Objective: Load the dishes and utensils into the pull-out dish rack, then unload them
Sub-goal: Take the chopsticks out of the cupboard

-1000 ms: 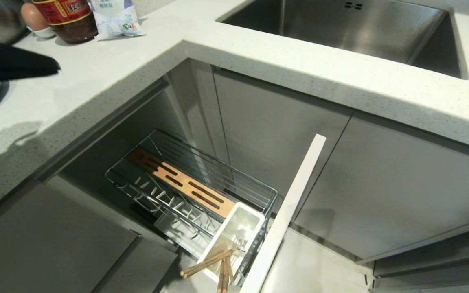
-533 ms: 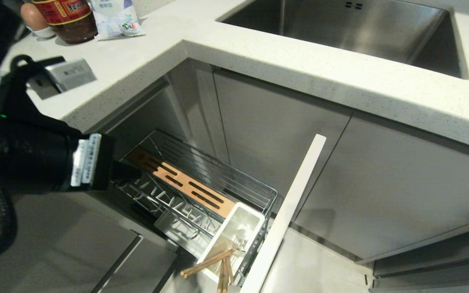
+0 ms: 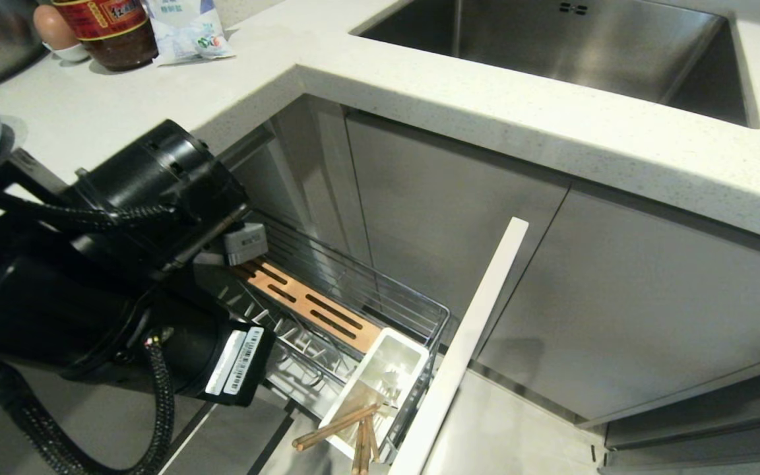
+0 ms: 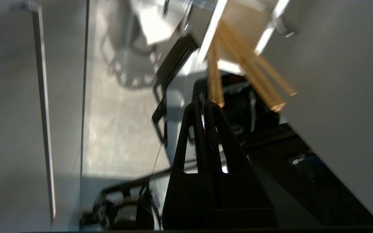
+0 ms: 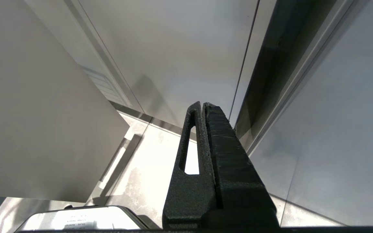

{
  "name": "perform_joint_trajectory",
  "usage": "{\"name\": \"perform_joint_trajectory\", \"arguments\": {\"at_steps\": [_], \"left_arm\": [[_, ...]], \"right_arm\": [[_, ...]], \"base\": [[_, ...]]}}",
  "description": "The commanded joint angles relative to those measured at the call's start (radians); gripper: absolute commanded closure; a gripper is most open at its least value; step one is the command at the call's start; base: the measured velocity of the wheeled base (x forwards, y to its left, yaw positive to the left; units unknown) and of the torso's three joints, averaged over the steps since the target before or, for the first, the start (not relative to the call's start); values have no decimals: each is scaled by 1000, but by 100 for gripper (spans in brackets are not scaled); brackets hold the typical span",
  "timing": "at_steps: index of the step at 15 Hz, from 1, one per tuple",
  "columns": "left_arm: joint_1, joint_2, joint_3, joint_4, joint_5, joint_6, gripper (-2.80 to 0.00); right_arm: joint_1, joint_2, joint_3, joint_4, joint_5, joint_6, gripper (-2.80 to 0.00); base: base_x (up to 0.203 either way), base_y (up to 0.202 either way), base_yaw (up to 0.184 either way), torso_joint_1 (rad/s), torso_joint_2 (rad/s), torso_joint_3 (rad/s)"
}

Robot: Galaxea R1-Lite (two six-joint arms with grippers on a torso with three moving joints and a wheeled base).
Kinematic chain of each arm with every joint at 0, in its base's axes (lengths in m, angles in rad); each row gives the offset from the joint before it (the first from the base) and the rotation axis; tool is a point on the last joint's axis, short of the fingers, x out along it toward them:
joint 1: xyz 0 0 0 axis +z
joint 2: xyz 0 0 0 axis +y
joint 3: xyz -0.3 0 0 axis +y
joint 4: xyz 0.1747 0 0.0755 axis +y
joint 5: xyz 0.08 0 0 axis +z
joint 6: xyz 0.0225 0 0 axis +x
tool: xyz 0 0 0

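Down beside the pull-out dish rack [image 3: 327, 310], the left gripper [image 4: 203, 105] hangs with fingers pressed together and empty, the chopsticks [image 4: 248, 74] just beyond its tips, leaning out of the white cutlery caddy [image 3: 380, 379].

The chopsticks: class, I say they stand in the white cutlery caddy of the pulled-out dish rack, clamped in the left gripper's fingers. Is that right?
Not quite. The chopsticks do stand in the white cutlery caddy of the dish rack, but the left wrist view shows the left gripper shut and empty, just short of them.
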Motion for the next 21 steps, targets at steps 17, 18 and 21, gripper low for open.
{"name": "perform_joint_trajectory", "arguments": {"at_steps": [17, 18, 21], "left_arm": [[226, 521, -234, 393, -476, 161, -280], [227, 547, -260, 426, -484, 159, -280], [237, 592, -292, 445, -487, 153, -280]], "right_arm": [[0, -4, 0, 0, 0, 0, 0], [0, -4, 0, 0, 0, 0, 0], [0, -3, 0, 0, 0, 0, 0]], "base": [[0, 0, 0, 0, 0, 0], [0, 0, 0, 0, 0, 0], [0, 0, 0, 0, 0, 0]]}}
